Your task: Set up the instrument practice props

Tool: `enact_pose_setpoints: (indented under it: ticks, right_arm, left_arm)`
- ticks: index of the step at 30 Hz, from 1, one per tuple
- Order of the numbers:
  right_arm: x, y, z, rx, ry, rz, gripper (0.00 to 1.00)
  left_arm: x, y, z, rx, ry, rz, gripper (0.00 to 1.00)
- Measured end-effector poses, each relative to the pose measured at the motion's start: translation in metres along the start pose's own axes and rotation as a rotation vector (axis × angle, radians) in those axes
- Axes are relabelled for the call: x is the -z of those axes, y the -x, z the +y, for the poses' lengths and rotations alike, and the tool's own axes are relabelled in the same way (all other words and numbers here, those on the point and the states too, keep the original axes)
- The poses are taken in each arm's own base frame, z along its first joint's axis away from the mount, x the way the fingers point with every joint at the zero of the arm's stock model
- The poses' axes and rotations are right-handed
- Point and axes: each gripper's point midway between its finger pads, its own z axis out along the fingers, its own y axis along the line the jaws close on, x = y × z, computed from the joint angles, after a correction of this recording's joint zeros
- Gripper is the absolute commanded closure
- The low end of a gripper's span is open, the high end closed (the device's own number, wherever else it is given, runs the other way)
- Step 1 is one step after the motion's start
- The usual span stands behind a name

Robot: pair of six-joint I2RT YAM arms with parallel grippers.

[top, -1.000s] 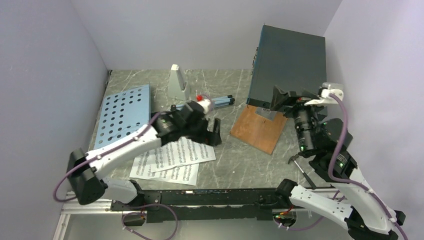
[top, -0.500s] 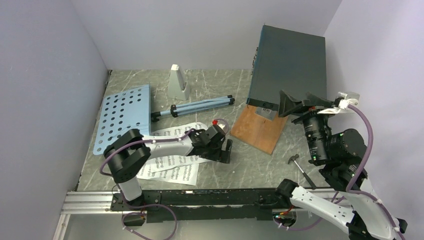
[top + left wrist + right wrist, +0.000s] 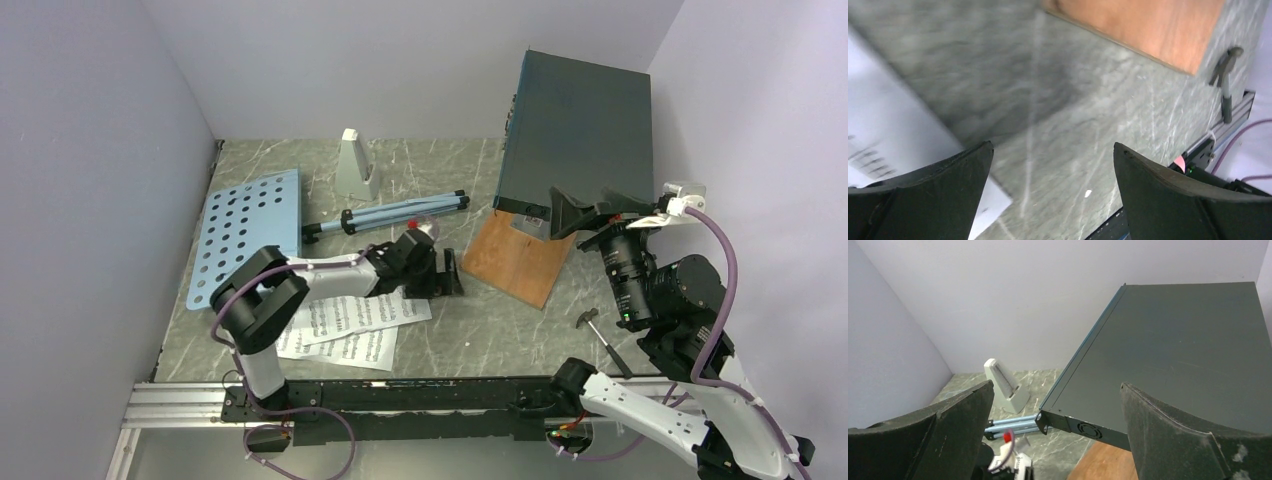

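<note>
The light blue perforated music stand [image 3: 250, 235] lies flat at the left, its folded tripod legs [image 3: 400, 212] [image 3: 1013, 424] stretched out on the table. The grey-white metronome [image 3: 352, 165] [image 3: 1003, 385] stands upright at the back. White sheet-music pages [image 3: 345, 325] [image 3: 888, 135] lie overlapped near the front. My left gripper [image 3: 450, 272] [image 3: 1053, 146] is low over bare table at the pages' right edge, open and empty. My right gripper [image 3: 600, 212] [image 3: 1056, 385] hangs high in front of the dark box, open, holding nothing.
A big dark box [image 3: 575, 135] [image 3: 1173, 350] stands on a wooden board [image 3: 515, 262] [image 3: 1143, 25] at the back right. A small hammer [image 3: 600, 330] [image 3: 1225, 75] lies near the front right. Pale walls close in the left, back and right sides.
The left arm folded its elbow back toward its base, its gripper dipping forward and then returning beside the pages. The right gripper held nearly still.
</note>
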Motion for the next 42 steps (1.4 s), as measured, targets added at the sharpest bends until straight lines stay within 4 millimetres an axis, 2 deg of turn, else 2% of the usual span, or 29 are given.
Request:
enact_pose_setpoints:
  ticks: [4,9,12,16,18,20,23,25,28,31,33,36,40,42]
  right_arm:
    - [0.000,-0.001,0.000,0.004,0.001,0.004,0.00]
    - [-0.001,-0.004,0.001,0.004,0.001,0.002,0.00]
    - [-0.003,-0.009,0.003,0.009,0.004,0.009,0.00]
    - [-0.011,-0.019,0.011,0.027,0.019,0.036,0.00]
    - [-0.016,-0.027,0.015,0.040,0.027,0.056,0.00]
    - [-0.020,-0.034,0.019,0.055,0.034,0.078,0.00]
    - [-0.021,-0.039,0.022,0.065,0.044,0.095,0.00]
    - [-0.020,-0.041,0.022,0.068,0.045,0.099,0.00]
    - [-0.018,-0.039,0.020,0.062,0.045,0.096,0.00]
    - [-0.016,-0.037,0.019,0.055,0.044,0.093,0.00]
    - [-0.016,-0.037,0.019,0.055,0.044,0.094,0.00]
    - [-0.016,-0.038,0.018,0.056,0.044,0.097,0.00]
    - [-0.015,-0.037,0.018,0.055,0.043,0.094,0.00]
    - [-0.015,-0.037,0.018,0.055,0.044,0.094,0.00]
  left_arm:
    - [0.021,0.009,0.036,0.056,0.098,-0.059,0.01]
    - [0.071,-0.018,0.091,0.069,0.328,-0.065,0.01]
    - [0.101,-0.030,0.115,0.073,0.440,-0.063,0.01]
    - [0.141,-0.023,0.120,0.067,0.509,-0.120,0.01]
    - [0.153,-0.013,0.112,0.058,0.503,-0.145,0.01]
    - [0.158,0.002,0.092,0.034,0.449,-0.170,0.01]
    - [0.153,0.017,0.057,-0.003,0.319,-0.170,0.01]
    - [0.143,0.022,0.036,-0.027,0.248,-0.144,0.01]
    - [0.114,0.025,0.013,-0.070,0.217,-0.090,0.01]
    - [0.075,0.013,0.001,-0.117,0.235,-0.017,0.01]
    - [0.052,-0.001,0.005,-0.137,0.262,0.033,0.01]
    - [0.037,-0.023,0.023,-0.147,0.331,0.096,0.01]
    - [0.038,-0.031,0.047,-0.128,0.421,0.107,0.01]
    - [0.042,-0.034,0.067,-0.107,0.484,0.104,0.01]
